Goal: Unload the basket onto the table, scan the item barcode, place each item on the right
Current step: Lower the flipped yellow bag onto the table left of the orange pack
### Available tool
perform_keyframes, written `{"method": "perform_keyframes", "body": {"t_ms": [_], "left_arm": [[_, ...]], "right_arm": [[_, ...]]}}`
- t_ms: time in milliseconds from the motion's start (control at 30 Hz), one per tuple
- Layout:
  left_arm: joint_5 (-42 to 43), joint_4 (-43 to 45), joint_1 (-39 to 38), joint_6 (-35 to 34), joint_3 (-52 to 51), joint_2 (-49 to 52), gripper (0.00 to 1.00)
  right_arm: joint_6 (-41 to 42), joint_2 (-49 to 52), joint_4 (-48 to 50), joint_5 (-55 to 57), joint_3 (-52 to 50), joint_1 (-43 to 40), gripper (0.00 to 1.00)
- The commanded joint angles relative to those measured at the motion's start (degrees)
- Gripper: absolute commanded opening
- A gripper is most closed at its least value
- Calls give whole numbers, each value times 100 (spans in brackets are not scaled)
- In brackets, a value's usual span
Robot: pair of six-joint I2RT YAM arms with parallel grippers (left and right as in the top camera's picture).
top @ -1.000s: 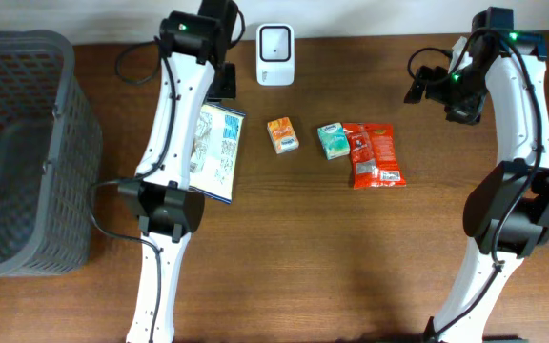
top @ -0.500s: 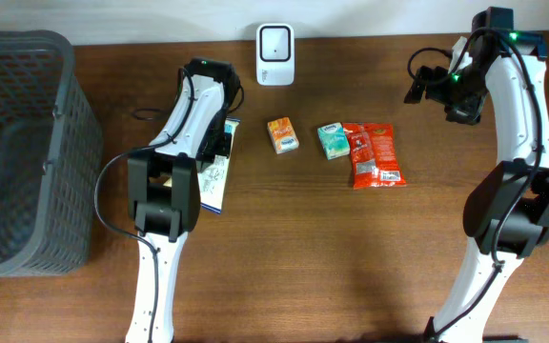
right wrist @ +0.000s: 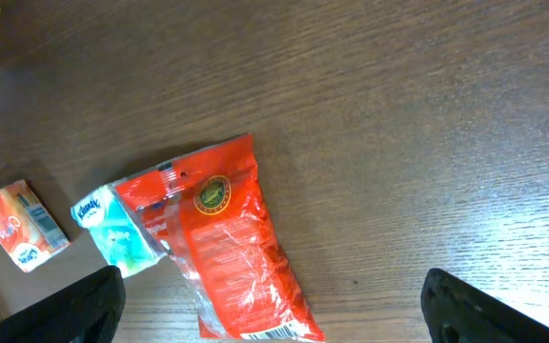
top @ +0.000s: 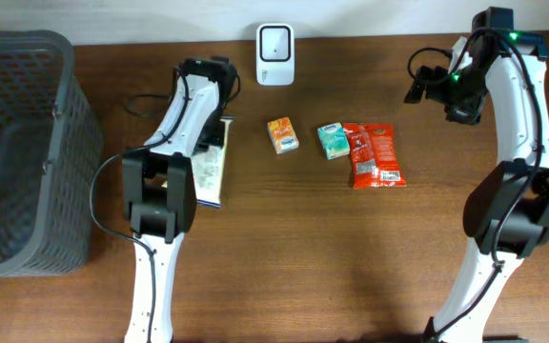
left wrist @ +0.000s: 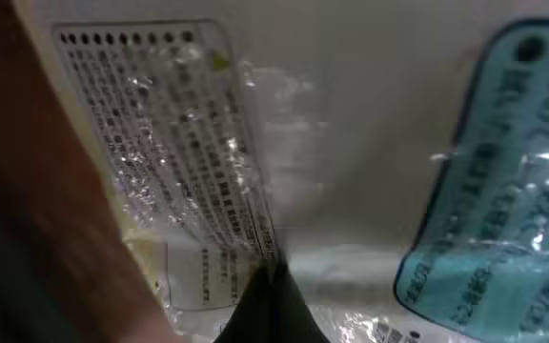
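The L gripper [left wrist: 273, 307] is seen pinched fully shut on the white packet [top: 210, 170]. Its dark fingertips meet on the clear wrapper at the bottom of the L wrist view. The packet is held over the L half of the table [top: 351, 257], nearer the scanner than the arm bases and apart from it. From overhead it is seen almost edge-on, as a narrow strip partly hidden by the L arm. Whether its lower edge touches the wood cannot be told. Up close, a panel of fine print is shown on one side of the wrapper & a teal label on the other. The print is too blurred to be read, so no barcode can be made out.

The R gripper [top: 417, 88] is held wide open w/ nothing btwn its fingers [right wrist: 489, 310], raised over the far R part of the table.

Three more items are laid mid-table, in front of the scanner:
- An orange box [top: 282, 134] is set on its own.
- A teal tissue pack [top: 331, 140] is set to the R of it.
- A red packet [top: 376, 155] is laid touching the tissue pack, w/ one edge over it.

A grey basket [top: 17, 152] is placed at the L edge.
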Motion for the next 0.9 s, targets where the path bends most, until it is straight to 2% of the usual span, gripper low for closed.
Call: {"method": "perform_keyframes", "body": {"t_ms": [0, 67, 133, 167, 200, 233, 267, 367, 433, 600, 667, 700, 767, 867], "left_arm": [[-787, -146, 256, -562, -35, -155, 0], [-767, -437, 240, -560, 568, -264, 0], [-24, -782, 181, -553, 1582, -396, 1], [393, -855, 166, -511, 1897, -407, 7], [754, -935, 140, -470, 2138, -407, 8], [841, -1049, 125, -472, 2170, -407, 5], [815, -1233, 127, -472, 2100, -393, 0], [660, -1207, 142, -474, 1486, -382, 0], [157, -817, 142, -542, 754, -382, 0], [153, 221, 186, -691, -852, -382, 0], [1115, 892, 146, -608, -1263, -382, 0], [1967, 1228, 101, -367, -1318, -382, 0], [2844, 1746, -24, -341, -1320, -382, 0], [3176, 2273, -225, -345, -1318, -382, 0]], "right_arm": [[50, -111, -4, 50, 68, 15, 99], [50, -111, -4, 50, 68, 15, 99], [50, -111, -4, 50, 68, 15, 99], [50, -111, -4, 50, 68, 15, 99], [50, -111, -4, 50, 68, 15, 99], [50, -111, -4, 50, 68, 15, 99], [50, -111, -4, 50, 68, 15, 99], [50, -111, -4, 50, 68, 15, 99], [50, -111, -4, 50, 68, 15, 99], [50, -111, -4, 50, 68, 15, 99], [50, -111, -4, 50, 68, 15, 99], [50, -111, -4, 50, 68, 15, 99], [50, -111, -4, 50, 68, 15, 99], [50, -111, -4, 50, 68, 15, 99]]}}
